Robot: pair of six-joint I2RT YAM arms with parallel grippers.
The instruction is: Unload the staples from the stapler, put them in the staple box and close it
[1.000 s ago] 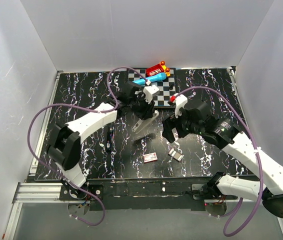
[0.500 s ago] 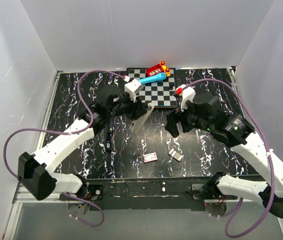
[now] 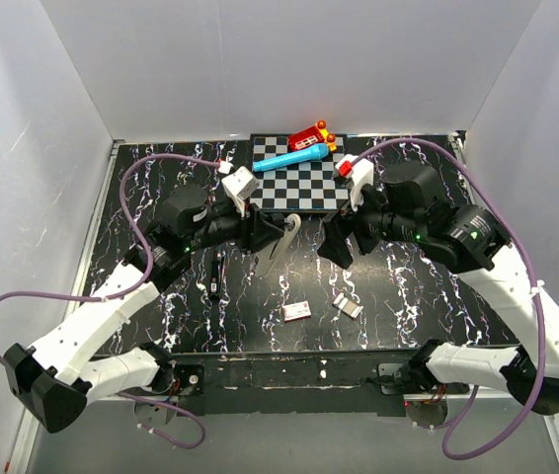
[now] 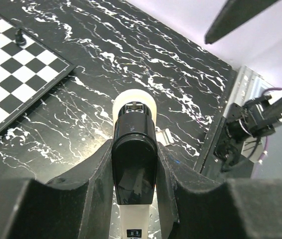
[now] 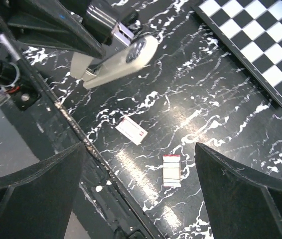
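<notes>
My left gripper is shut on the stapler and holds it off the table, just in front of the chessboard. Between the left fingers the stapler shows a glossy black back and a pale rounded front end. From the right wrist it appears long and pale, sticking out of the left gripper's dark fingers. A short silvery ridged strip of staples lies flat on the table. My right gripper hangs wide open above it, with nothing between its fingers.
A small white-and-red box lies left of the staples. A thin black stick lies further left. The chessboard at the back carries a blue tube and a red toy. The table's front rail runs close by.
The left arm has swung round to reach in from the left, still gripping the stapler at about the same spot. The right gripper has lifted slightly toward the back, still open.
</notes>
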